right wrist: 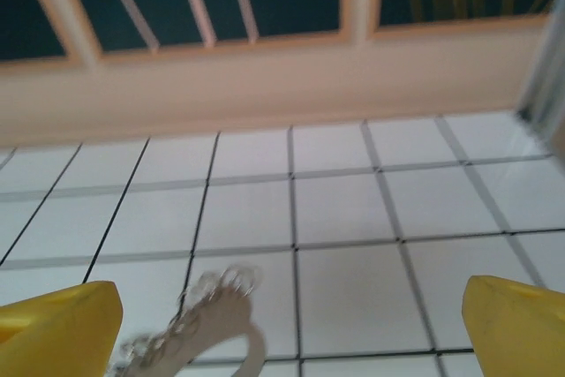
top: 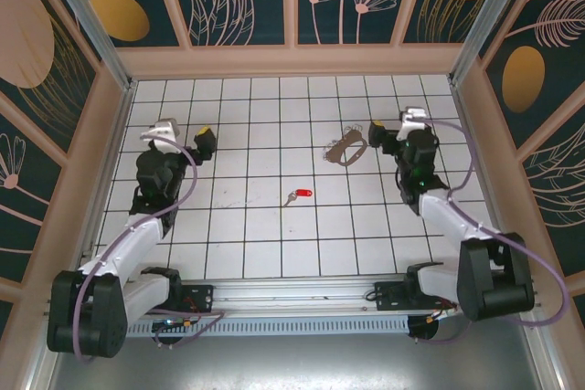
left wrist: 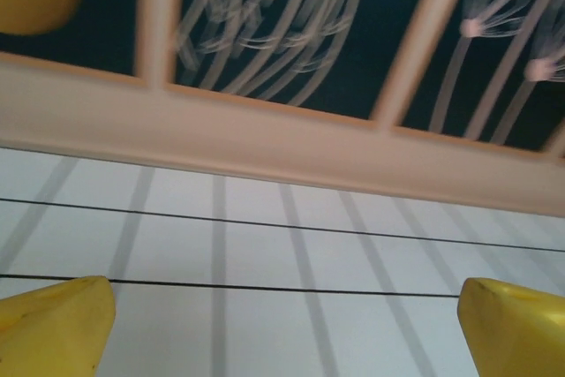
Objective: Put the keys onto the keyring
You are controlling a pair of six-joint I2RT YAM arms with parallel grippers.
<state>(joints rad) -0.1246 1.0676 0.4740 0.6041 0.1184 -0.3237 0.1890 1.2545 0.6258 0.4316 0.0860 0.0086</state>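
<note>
Keyring (top: 346,149) sat upper-center, red key (top: 298,195) mid-frame; your left gripper (top: 203,143) and right gripper (top: 378,138) had jaws apart. Flat key could've skidded when you pinched.

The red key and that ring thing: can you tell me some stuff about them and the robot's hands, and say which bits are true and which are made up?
1. The key has a red head. True.
2. The key is hooked on the keyring. False: it lies by itself on the table, apart from the keyring.
3. The right gripper is holding the keyring. False: its jaws are open and empty, and the keyring lies on the table just in front of it.
4. The left gripper is open and holds nothing. True.
5. The keyring lies closer to the right gripper than to the left gripper. True.
</note>
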